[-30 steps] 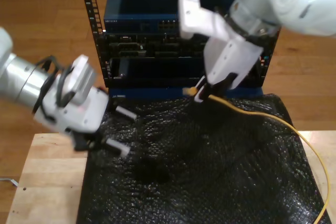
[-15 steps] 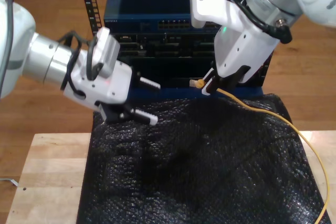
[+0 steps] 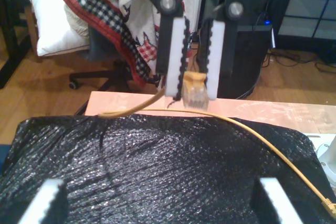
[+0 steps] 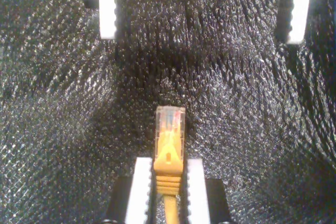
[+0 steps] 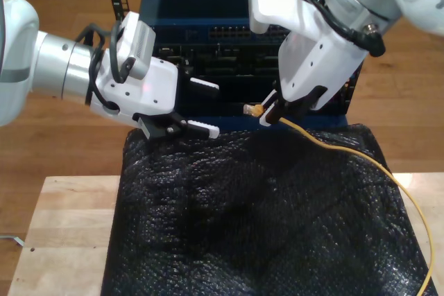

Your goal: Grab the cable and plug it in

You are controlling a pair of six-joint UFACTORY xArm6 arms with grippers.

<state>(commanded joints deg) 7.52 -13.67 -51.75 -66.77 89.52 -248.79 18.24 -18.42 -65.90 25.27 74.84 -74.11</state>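
The yellow-orange cable (image 5: 361, 161) runs from the exterior view's right edge across the black mat up to my second gripper (image 5: 270, 112). That gripper is shut on the cable just behind its clear plug (image 5: 251, 109), above the mat's far edge. The plug (image 4: 169, 129) sticks out from between the pads (image 4: 143, 182). My first gripper (image 5: 216, 109) hangs open at the exterior view's left, facing the plug with a gap between them. Its fingers (image 3: 50, 200) are wide apart, and across from them my second gripper (image 3: 193, 95) holds the plug (image 3: 195, 90). The open first gripper (image 4: 201, 38) is empty.
A black textured mat (image 5: 263, 227) covers the wooden table (image 5: 62, 227). Behind it stands a rack with a blue network switch (image 5: 180, 12) and a row of ports (image 5: 222, 32). A perforated rack post (image 5: 118, 5) rises at the exterior view's left. The cable's other end (image 3: 329, 205) lies on the mat.
My first gripper has risen off the mat and moved toward the exterior view's right, closer to the plug. My second gripper has lifted the plug a little and still holds it.
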